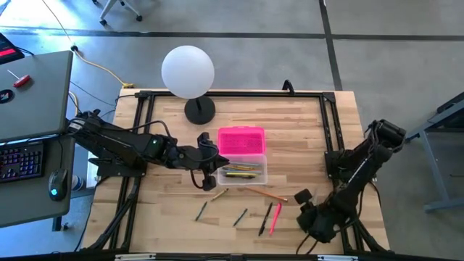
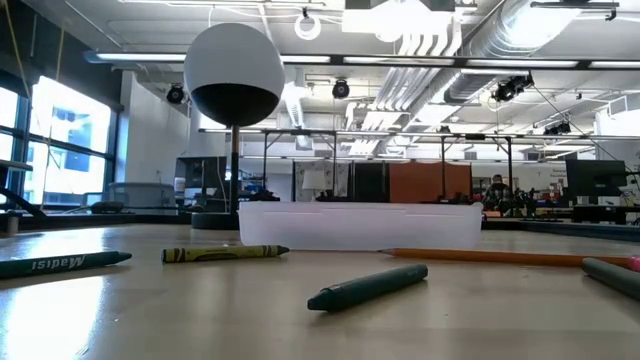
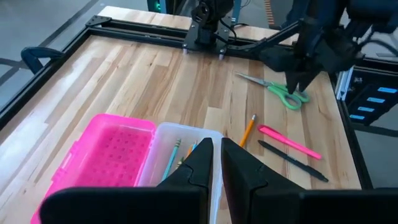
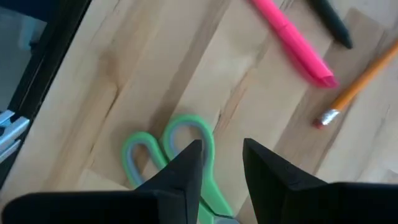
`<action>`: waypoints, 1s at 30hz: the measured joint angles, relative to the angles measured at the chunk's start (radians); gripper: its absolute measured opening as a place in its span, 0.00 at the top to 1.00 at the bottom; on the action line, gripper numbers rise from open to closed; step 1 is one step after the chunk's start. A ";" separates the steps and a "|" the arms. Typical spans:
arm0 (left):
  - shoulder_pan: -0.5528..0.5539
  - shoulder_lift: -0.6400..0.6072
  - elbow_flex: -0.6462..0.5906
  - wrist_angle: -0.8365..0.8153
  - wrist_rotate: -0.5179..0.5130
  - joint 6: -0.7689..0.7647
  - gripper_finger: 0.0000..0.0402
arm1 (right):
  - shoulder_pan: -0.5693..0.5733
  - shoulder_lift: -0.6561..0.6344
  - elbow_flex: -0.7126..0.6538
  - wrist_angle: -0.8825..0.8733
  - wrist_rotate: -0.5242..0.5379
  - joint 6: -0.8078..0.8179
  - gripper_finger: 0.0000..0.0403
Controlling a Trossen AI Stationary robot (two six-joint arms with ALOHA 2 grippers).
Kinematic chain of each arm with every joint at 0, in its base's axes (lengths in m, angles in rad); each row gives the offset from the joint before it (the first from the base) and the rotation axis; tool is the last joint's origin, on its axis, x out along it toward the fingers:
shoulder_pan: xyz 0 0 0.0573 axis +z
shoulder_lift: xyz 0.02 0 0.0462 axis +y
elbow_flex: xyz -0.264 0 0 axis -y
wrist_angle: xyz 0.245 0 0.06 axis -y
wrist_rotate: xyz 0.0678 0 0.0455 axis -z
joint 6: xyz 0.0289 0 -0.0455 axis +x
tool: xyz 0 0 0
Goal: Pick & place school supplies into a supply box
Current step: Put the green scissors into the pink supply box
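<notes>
The clear supply box [image 1: 261, 174] stands mid-table with its pink lid [image 1: 241, 140] folded open on the far side, and several pencils [image 3: 174, 155] lie inside. My left gripper [image 1: 209, 176] hovers at the box's left end, over its rim [image 3: 186, 129], its fingers [image 3: 217, 149] open by a narrow gap with nothing between them. My right gripper [image 1: 303, 197] points down, open, over the green-handled scissors [image 3: 281, 91]; one finger is over one handle loop [image 4: 186, 127], the other beside it. An orange pencil [image 1: 272, 194], a pink pen [image 1: 275, 217], a black pen [image 1: 266, 217] and crayons [image 1: 201, 210] lie flat near the table's near edge. My right gripper comes at the scissors' handle end [image 4: 186, 127] from above, pointing down, with the scissors flat on the table. One finger [image 4: 189, 165] overlaps a loop; I cannot tell whether it touches.
A white globe lamp [image 1: 188, 72] stands on its dark base behind the box near the far edge. A black frame [image 1: 232, 94] runs round the table. In the low view, crayons [image 2: 368, 287] and the pencil [image 2: 480, 257] lie in front of the box [image 2: 360, 225].
</notes>
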 joint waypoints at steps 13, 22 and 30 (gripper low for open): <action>0.000 0.022 0.001 0.001 0.007 -0.004 0.84 | -0.039 0.078 -0.142 0.207 -0.063 -0.002 0.77; 0.000 0.035 0.000 -0.004 0.006 -0.001 0.84 | -0.036 0.068 -0.244 0.363 -0.040 -0.022 0.85; 0.000 0.034 0.000 -0.008 0.003 -0.001 0.84 | -0.042 0.068 -0.187 0.384 -0.113 -0.011 0.95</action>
